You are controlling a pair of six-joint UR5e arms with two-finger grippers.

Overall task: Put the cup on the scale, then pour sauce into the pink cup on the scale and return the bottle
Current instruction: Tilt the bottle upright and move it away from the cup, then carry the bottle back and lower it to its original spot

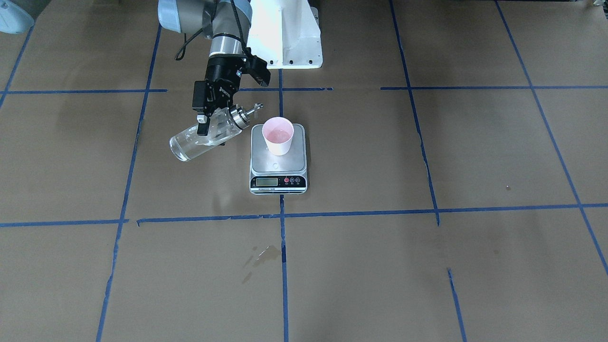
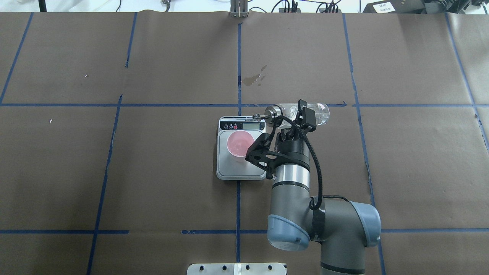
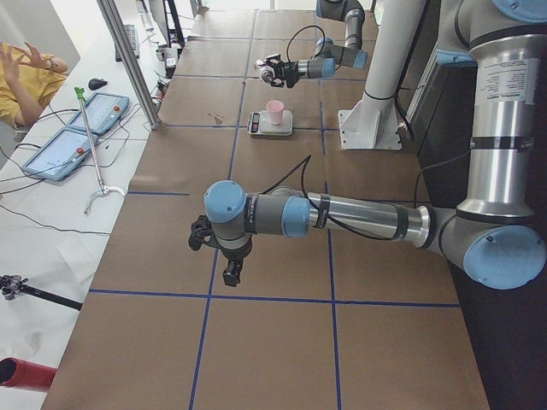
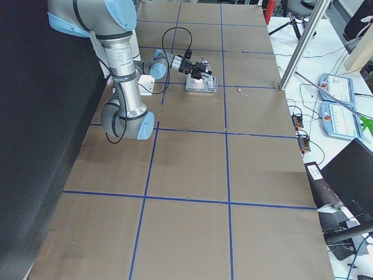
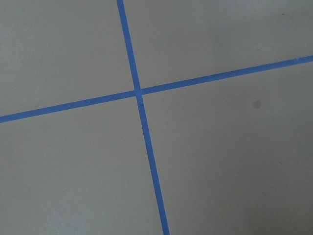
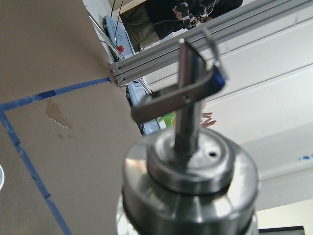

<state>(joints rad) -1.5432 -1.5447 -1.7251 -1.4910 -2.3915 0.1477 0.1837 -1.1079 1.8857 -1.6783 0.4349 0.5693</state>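
Facing the robot, we see the right jaws pinching the bottle, held sideways with its spout toward the cup. The cup stands on the scale on the bench. Overhead, bottle and cup stay apart. From the left end, we cannot tell how the left jaws stand.
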